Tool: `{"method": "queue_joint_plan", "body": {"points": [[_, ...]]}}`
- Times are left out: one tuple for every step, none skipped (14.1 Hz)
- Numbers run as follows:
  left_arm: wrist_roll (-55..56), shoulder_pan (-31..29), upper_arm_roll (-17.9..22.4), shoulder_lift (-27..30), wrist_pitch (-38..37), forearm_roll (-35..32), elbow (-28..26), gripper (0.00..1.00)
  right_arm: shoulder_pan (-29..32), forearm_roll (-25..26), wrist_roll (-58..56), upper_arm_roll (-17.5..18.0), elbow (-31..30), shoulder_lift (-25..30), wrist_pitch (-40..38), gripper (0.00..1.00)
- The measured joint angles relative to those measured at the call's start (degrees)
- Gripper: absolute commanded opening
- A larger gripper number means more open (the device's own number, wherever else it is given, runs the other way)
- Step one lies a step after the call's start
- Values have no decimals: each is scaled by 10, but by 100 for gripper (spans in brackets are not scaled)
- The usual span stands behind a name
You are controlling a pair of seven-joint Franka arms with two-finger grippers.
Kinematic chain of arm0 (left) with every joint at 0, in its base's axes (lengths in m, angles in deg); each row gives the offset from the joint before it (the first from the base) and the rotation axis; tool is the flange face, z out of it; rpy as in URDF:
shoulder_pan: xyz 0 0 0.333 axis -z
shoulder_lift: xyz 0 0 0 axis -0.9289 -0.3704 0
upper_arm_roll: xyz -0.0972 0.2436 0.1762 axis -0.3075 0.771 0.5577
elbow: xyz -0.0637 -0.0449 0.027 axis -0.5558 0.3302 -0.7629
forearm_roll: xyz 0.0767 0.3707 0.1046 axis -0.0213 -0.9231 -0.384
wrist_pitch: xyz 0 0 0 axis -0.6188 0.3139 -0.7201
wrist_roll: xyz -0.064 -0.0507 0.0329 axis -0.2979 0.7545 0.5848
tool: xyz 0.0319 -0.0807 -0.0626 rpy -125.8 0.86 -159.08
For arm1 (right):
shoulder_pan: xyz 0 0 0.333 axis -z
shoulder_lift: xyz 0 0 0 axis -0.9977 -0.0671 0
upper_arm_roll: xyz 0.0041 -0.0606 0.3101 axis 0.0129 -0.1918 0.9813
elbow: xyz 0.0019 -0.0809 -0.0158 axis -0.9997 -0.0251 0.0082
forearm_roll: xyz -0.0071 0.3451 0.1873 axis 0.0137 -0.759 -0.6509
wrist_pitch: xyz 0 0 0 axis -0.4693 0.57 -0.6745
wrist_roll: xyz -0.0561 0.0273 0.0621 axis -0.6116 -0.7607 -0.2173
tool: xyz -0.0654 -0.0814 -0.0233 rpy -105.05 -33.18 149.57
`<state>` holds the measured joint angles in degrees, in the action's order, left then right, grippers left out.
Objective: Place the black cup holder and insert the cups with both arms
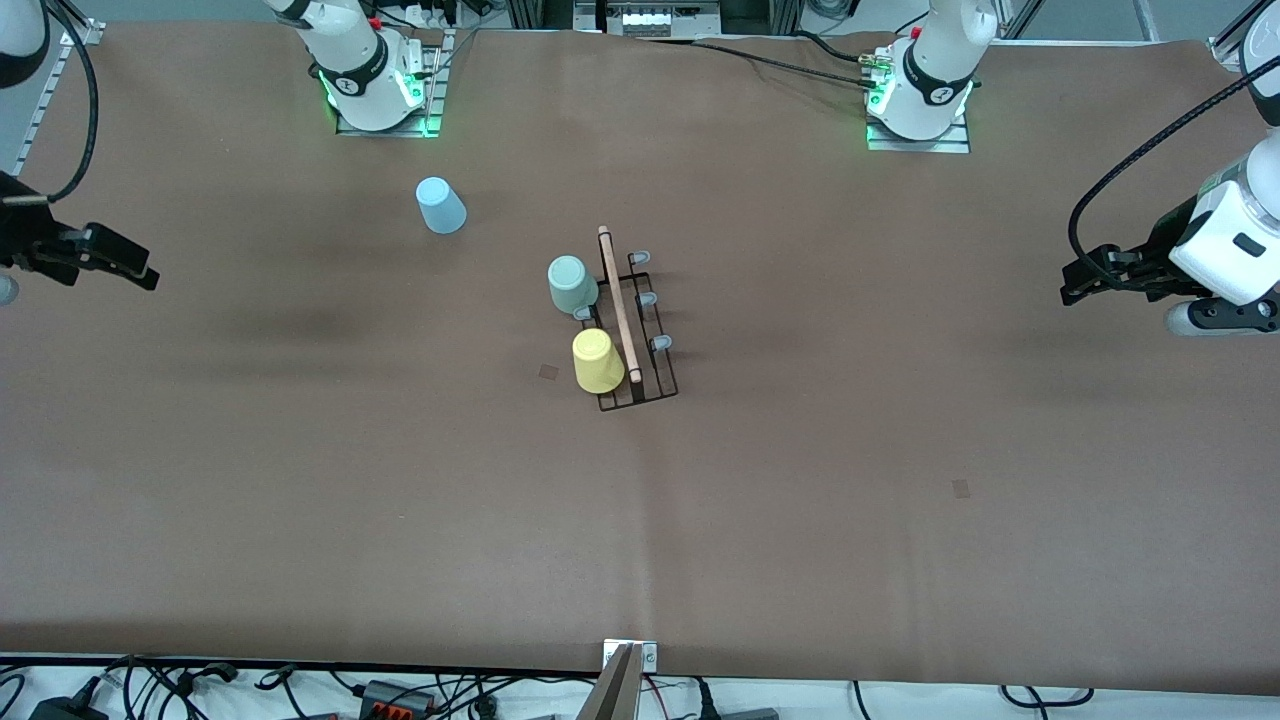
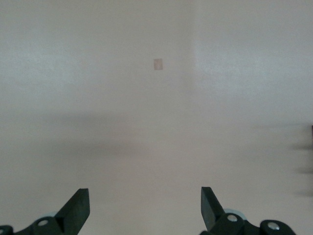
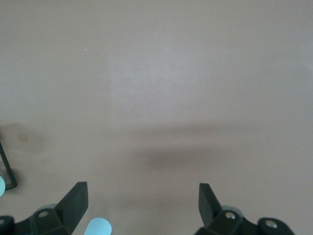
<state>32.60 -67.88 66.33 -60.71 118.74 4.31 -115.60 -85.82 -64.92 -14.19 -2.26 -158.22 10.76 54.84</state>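
The black cup holder [image 1: 637,335] stands mid-table with its wooden rod handle [image 1: 619,303] on top. A mint green cup [image 1: 572,284] and a yellow cup [image 1: 597,361] sit upside down on pegs on its side toward the right arm's end. The light blue cup [image 1: 440,205] stands upside down on the table, apart from the holder and nearer the right arm's base; its top shows in the right wrist view [image 3: 98,226]. My right gripper [image 1: 140,270] [image 3: 143,205] is open and empty at its table end. My left gripper [image 1: 1075,283] [image 2: 145,208] is open and empty at its own end.
Three grey-capped pegs [image 1: 648,299] on the holder's side toward the left arm are bare. Small tape squares [image 1: 548,371] [image 1: 961,488] lie on the brown table. A corner of the holder's wire [image 3: 7,171] shows in the right wrist view. Cables [image 1: 400,695] run along the near edge.
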Motion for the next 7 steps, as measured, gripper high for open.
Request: {"method": "queue_joint_plan", "body": {"points": [[0,1,0,0,0,0,0,100,0,0,0,2,0,3,-8,100],[0,2,-1,0,0,0,0,100,0,0,0,3,0,4,-14,100],[0,3,-1,0,0,0,0,100,0,0,0,4,0,4,-16,100],[0,3,-1,0,1,0,1,100,0,0,0,4,-1,4,-17,100],[0,2,-1,0,3,0,1,100,0,1,0,5,-1,4,-17,100],[0,2,-1,0,4,0,2,100,0,2,0,5,-2,4,-17,100],[0,1,-1,0,4,0,3,100,-1,3,0,5,-2,4,-17,100]]}}
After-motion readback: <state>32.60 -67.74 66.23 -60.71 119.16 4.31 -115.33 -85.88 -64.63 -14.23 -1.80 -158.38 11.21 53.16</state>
